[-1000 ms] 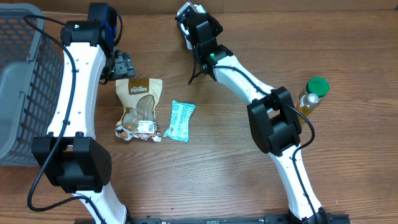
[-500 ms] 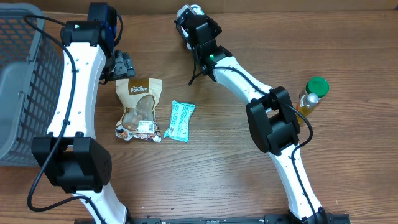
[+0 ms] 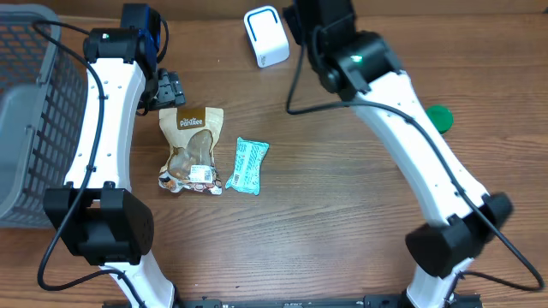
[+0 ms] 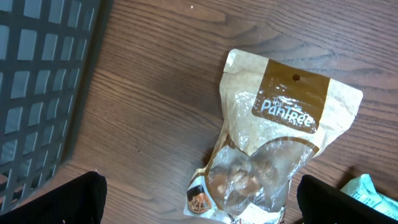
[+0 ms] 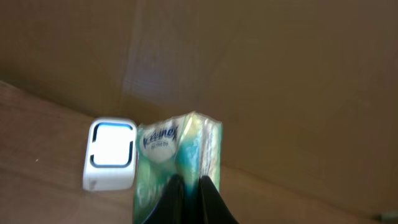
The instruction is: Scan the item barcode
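Right arm (image 3: 411,128) swung off scanner (image 3: 266,36); right jaws clamp tissue pack (image 5: 177,149), long axis outward; left jaws apart.

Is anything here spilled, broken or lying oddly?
Nothing stands out. The brown paper snack pouch and the teal wrapped packet lie flat and whole on the wooden table, side by side, with nothing spilled.

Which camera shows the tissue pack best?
The right wrist view: the tissue pack sits mid-frame, pinched in the right gripper, though blurred. Overhead, it is out of frame. The left wrist view shows the pouch and basket, not the pack.
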You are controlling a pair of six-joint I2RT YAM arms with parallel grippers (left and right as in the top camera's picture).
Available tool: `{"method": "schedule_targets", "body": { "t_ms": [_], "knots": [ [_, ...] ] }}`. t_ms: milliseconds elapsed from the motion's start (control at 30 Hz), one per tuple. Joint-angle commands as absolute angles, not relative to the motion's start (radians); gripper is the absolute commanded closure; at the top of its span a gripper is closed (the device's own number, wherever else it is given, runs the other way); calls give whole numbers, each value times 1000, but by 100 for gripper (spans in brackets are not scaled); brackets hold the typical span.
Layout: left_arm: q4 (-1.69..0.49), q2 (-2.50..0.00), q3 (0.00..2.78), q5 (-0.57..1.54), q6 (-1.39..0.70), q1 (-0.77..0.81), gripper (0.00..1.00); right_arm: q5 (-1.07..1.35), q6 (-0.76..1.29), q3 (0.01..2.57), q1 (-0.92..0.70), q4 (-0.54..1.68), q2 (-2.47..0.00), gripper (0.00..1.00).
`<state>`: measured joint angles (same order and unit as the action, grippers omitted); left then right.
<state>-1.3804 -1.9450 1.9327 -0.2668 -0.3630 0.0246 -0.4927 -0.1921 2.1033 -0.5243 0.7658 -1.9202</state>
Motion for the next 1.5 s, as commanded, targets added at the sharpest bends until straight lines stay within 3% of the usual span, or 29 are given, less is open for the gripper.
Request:
{"method": "schedule_targets", "body": {
  "t_ms": [0,200,333,533,933,1067,1267,1467],
  "knots": [
    [-1378,-1935,1950,-279,-359,27,0,-407,-1,2096,-508,985,-1936,94],
    [-1379,-1935,1950,-279,-359,27,0,-215,134,2055,-448,1395,-1990,92],
    [-1378,-1935,1950,-280,-359,27,0,-215,222,1956,-421,1461,-2006,92],
    [-1379,-1935,1950,-280,-359,27,1,-214,244,1789,-413,1372,-2006,81],
    [-1379,-1935,1950,-279,-359,27,0,-65,243,1428,-413,981,-2006,58],
    [-1379,-1935,1950,-280,-359,27,0,-66,241,1382,-412,925,-2006,52],
    [-1379,-1935,1950,-280,-359,27,0,-184,241,1362,-408,894,-2006,51],
    [-1379,-1935,1950,-279,-359,27,0,-332,317,1362,-394,966,-2006,40]
  ]
}}
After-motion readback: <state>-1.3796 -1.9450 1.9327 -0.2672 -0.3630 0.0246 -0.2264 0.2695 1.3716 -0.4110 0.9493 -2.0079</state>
